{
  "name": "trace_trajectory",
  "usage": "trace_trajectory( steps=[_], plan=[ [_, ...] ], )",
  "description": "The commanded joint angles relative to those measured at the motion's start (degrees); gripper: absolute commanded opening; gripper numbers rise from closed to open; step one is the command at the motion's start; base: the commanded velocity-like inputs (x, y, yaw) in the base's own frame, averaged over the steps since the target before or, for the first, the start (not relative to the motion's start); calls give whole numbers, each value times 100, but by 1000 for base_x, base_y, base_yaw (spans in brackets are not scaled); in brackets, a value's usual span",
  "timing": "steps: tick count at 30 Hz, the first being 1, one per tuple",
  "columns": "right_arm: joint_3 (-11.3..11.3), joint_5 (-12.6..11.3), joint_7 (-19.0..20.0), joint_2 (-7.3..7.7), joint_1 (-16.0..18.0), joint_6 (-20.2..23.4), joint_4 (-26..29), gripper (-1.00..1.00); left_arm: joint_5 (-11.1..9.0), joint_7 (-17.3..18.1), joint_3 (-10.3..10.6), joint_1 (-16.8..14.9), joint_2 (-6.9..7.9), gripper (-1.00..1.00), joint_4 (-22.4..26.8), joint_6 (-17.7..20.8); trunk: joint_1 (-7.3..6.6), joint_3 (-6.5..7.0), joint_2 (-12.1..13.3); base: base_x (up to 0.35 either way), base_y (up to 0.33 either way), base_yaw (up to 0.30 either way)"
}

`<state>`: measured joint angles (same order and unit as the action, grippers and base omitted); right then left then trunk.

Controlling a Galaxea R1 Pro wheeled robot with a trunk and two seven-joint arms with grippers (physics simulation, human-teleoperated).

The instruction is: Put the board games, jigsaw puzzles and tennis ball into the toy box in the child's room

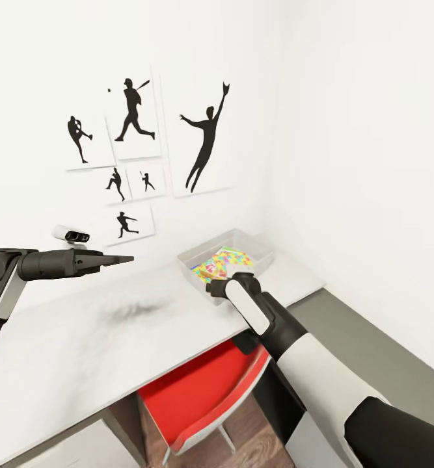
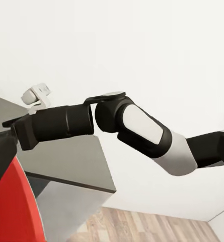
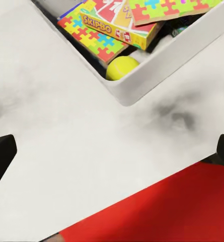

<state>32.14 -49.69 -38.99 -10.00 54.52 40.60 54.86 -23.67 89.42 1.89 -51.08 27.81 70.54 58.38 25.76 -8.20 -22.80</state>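
Two dark fingertips (image 3: 1, 156) of the right gripper (image 1: 218, 288) are showing spread wide, empty, at the wrist view's edges, hovering over the table (image 1: 80, 351). Beyond, upper centre, the toy box (image 3: 167, 55) is holding the Skip-Bo (image 3: 119, 25), puzzles (image 3: 91, 40) and ball (image 3: 122, 67). At mid-left in the head view, the left gripper (image 1: 116, 260) is pointing right, pinched together.

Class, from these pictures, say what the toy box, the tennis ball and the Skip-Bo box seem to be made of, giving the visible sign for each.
Toy box: likely moulded plastic, with smooth, matt light grey walls and a rounded corner.
Tennis ball: yellow-green and dull, perhaps felt, though no fuzz is discernible.
Skip-Bo box: probably printed cardboard, flat and thin with sharp edges and bright lettering.
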Motion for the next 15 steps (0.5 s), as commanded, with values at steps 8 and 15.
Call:
trace_trajectory(
  steps=[8,15],
  plan=[
    [11,-50,-61,0,-10,2,156,100,-6,15,13,1,8,100,-5,61,2,-12,-11,-74,0,-3],
    [4,-54,-57,0,-11,8,165,100,-6,15,13,2,14,100,-5,60,2,7,-11,-38,12,-147]
  ],
)
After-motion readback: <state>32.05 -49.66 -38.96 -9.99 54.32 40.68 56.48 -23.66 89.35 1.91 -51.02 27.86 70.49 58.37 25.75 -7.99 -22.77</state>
